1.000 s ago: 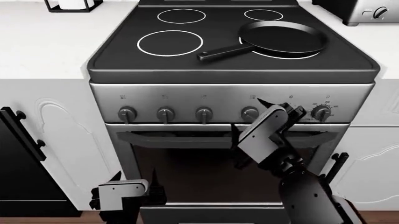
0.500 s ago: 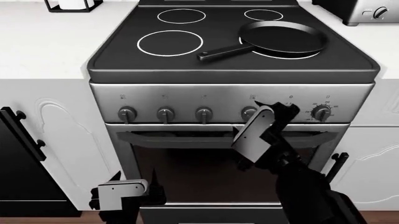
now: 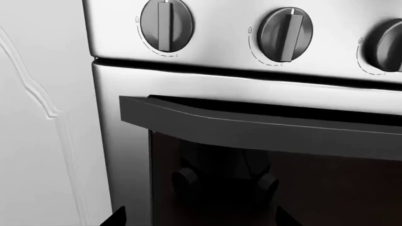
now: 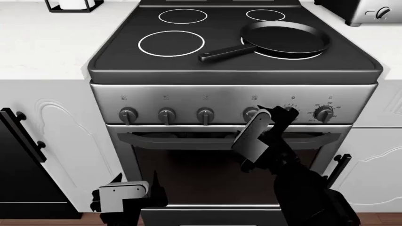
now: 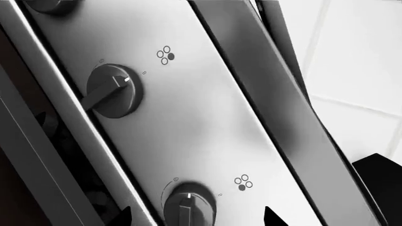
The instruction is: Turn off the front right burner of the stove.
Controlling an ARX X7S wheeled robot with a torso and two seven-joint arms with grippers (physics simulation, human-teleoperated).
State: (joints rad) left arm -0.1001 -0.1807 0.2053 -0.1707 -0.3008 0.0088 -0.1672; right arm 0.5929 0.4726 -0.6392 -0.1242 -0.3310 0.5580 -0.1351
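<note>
The stove (image 4: pixel 234 96) has a black glass hob with white rings. A black frying pan (image 4: pixel 285 38) covers most of the front right burner (image 4: pixel 296 56), of which only a white arc shows. My right gripper (image 4: pixel 276 112) is up against the knob panel, between the fourth knob (image 4: pixel 250 113) and the rightmost knob (image 4: pixel 323 113). In the right wrist view it (image 5: pixel 196 217) is open, with a knob (image 5: pixel 188 205) between its fingertips and clear of both. My left gripper (image 4: pixel 135 182) hangs low before the oven door, open (image 3: pixel 199 217) and empty.
A chrome toaster (image 4: pixel 370 12) stands at the back right of the counter, a black wire holder (image 4: pixel 72 5) at the back left. The oven door handle (image 4: pixel 182 139) juts out below the knobs. White cabinets flank the stove, with a black handle (image 4: pixel 22 134) at left.
My right gripper has shifted slightly left along the knob panel and its wrist has turned. The left arm has not moved.
</note>
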